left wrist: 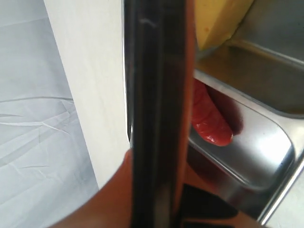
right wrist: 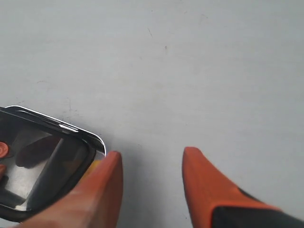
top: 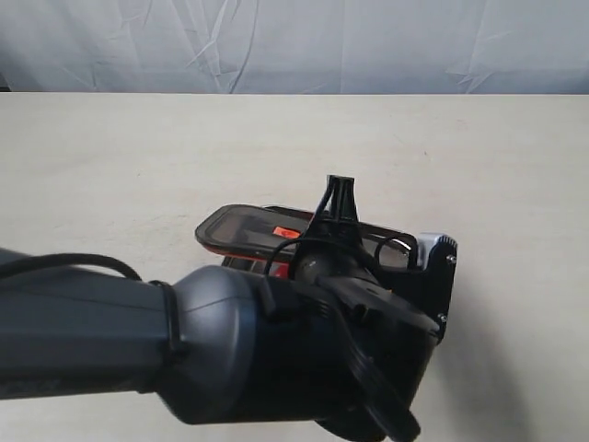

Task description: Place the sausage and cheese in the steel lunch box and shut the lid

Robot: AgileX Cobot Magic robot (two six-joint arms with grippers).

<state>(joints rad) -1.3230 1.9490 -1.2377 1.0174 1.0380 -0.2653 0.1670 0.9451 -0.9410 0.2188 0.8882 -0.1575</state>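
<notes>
The dark translucent lid [left wrist: 156, 95] shows edge-on in the left wrist view, and my left gripper [left wrist: 159, 194] is shut on it, one orange finger on each face. Beyond it the steel lunch box [left wrist: 266, 156] lies uncovered, with the red sausage [left wrist: 209, 123] in one compartment and the yellow cheese [left wrist: 218, 23] past the divider. In the exterior view the lid [top: 248, 230] hangs tilted over the box, orange tab [top: 287, 233] showing, while my arm hides the box. My right gripper [right wrist: 151, 156] is open above bare table, beside the lid's corner [right wrist: 42, 161].
A pale table [top: 110, 166] runs out to every side, with a wrinkled white cloth backdrop [top: 294, 46] behind it. My large dark arm [top: 230, 350] fills the lower exterior view and blocks the near side of the box.
</notes>
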